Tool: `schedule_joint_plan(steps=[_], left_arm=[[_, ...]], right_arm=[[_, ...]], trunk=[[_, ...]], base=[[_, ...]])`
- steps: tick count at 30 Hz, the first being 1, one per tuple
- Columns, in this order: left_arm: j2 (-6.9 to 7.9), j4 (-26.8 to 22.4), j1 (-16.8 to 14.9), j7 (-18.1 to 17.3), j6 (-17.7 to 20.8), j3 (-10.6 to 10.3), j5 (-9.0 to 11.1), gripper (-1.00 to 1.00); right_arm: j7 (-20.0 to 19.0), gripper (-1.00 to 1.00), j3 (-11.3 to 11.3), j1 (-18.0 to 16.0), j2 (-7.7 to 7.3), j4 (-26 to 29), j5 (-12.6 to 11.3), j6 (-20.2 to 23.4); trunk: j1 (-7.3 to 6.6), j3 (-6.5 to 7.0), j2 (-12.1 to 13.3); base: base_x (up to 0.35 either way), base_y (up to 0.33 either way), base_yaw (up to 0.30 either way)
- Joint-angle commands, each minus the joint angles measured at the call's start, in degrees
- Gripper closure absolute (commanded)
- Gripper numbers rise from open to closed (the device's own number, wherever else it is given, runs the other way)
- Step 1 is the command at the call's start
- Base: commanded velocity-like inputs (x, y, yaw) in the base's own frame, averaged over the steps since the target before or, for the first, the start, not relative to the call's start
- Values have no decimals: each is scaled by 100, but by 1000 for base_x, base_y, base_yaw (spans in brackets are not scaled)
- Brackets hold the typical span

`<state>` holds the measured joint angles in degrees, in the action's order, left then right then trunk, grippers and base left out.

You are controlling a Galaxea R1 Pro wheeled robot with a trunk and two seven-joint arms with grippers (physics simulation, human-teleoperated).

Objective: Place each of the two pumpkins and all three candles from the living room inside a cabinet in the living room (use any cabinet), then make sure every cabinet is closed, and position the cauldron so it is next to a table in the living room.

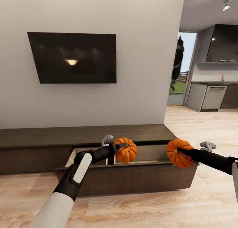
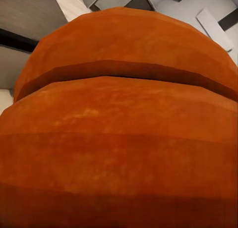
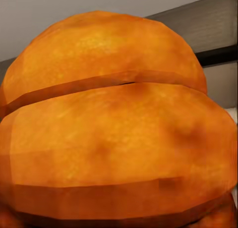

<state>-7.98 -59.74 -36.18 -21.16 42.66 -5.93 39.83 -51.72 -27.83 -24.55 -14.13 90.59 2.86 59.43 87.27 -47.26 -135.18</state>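
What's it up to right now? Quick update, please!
Left gripper holds a pumpkin over the open cabinet drawer. Right gripper holds the second pumpkin at the drawer's right end. Nothing blocking.

No readable text, label, brand, number or sign appeared anywhere in the three views. The wall-mounted television showed a dark screen with only a faint reflected glow and no logo that could be made out. The long dark cabinet, the two pumpkins and the distant kitchen appliances carried no legible markings either.
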Motion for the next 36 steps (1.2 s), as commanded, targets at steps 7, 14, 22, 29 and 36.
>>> schedule_joint_plan(steps=[7,14,22,29,36], left_arm=[[7,83,-9,-15,9,32,54,100],[7,109,-8,-20,-50,18,96,100],[23,104,-2,-66,-55,5,115,100],[40,96,104,-78,-59,28,100,100],[81,-11,202,-123,8,69,141,100]], right_arm=[[-38,100,109,-6,4,-5,-11,46],[-36,100,113,-271,4,-238,-41,57],[452,100,124,-747,51,-1210,-111,57],[565,100,536,-794,443,-1369,-67,-160],[582,100,749,-796,580,-1392,-81,-461]], trunk=[[0,-71,-4],[0,-135,-4],[0,-209,-4],[0,-274,-4],[0,-339,-4]], base=[[213,-289,0],[220,-284,0],[221,-283,0],[162,-210,0],[22,-29,0]])
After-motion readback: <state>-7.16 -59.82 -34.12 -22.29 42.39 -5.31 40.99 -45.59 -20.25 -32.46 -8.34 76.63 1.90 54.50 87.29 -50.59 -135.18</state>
